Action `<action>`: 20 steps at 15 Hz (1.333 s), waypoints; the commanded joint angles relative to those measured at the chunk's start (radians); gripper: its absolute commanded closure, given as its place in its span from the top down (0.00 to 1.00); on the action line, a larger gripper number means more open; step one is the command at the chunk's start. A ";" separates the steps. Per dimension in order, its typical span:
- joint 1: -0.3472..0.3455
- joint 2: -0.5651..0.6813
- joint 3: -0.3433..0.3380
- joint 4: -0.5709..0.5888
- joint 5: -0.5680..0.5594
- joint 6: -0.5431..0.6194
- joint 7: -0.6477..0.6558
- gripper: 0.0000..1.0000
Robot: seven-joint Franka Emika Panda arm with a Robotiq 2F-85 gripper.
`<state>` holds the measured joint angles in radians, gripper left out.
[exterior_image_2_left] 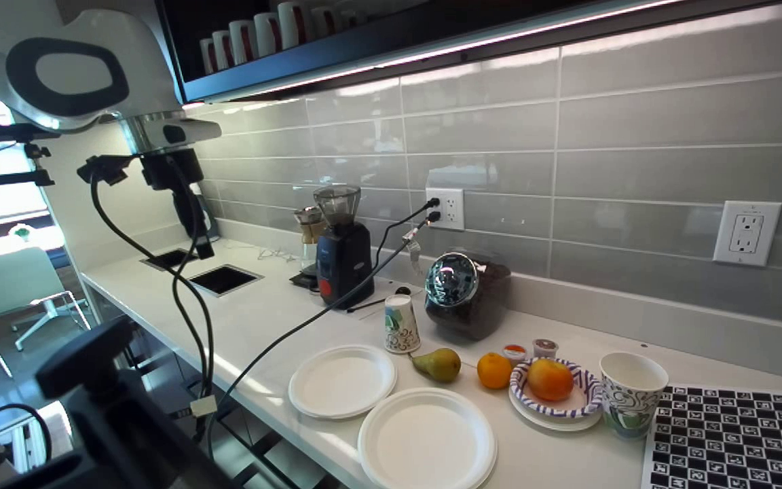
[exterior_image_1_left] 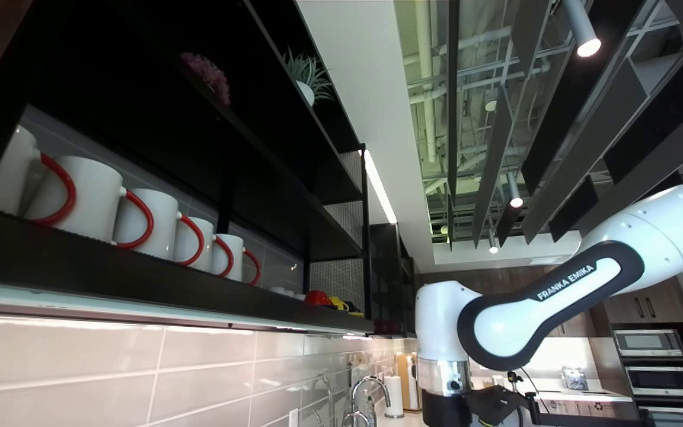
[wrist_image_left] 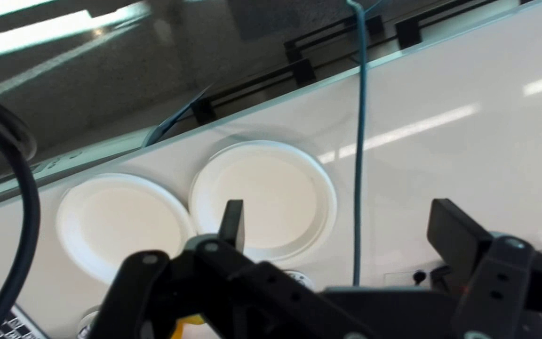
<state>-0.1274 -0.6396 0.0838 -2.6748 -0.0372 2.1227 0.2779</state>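
My gripper [wrist_image_left: 339,205] stands wide open above the counter, with nothing between its fingers. In the wrist view two white plates [wrist_image_left: 271,197], [wrist_image_left: 115,226] lie side by side below; the left finger [wrist_image_left: 233,221] overlaps one of them in the picture. A teal cable [wrist_image_left: 359,155] shows through the gap, well beneath. In an exterior view the gripper [exterior_image_2_left: 202,244] points down, far left of the plates. Near them are a green pear [exterior_image_2_left: 440,365], an orange [exterior_image_2_left: 494,371], a paper cup [exterior_image_2_left: 401,326], and a patterned bowl [exterior_image_2_left: 591,394] holding a reddish-orange fruit [exterior_image_2_left: 550,379].
Along the tiled wall stand a coffee grinder [exterior_image_2_left: 345,251] and a dark jar [exterior_image_2_left: 472,299] with a shiny lid. A larger cup [exterior_image_2_left: 632,390] adjoins a checkered board [exterior_image_2_left: 737,435]. Overhead runs a black shelf [exterior_image_1_left: 158,261] with several white mugs [exterior_image_1_left: 89,198]. Cables [exterior_image_2_left: 187,292] hang beside the arm.
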 commanded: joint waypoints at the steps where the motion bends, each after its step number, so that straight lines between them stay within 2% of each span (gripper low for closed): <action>1: -0.042 0.072 -0.019 -0.051 -0.089 0.128 0.000 1.00; 2: -0.019 0.031 -0.013 -0.029 -0.059 0.065 0.011 1.00; 14: -0.017 0.042 -0.017 -0.032 -0.061 0.076 0.009 1.00; 17: -0.018 0.139 -0.021 -0.044 -0.045 0.176 0.026 1.00; 20: -0.042 0.209 0.012 -0.080 -0.098 0.318 0.084 1.00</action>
<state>-0.1545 -0.5146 0.0755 -2.7321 -0.0922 2.3166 0.3075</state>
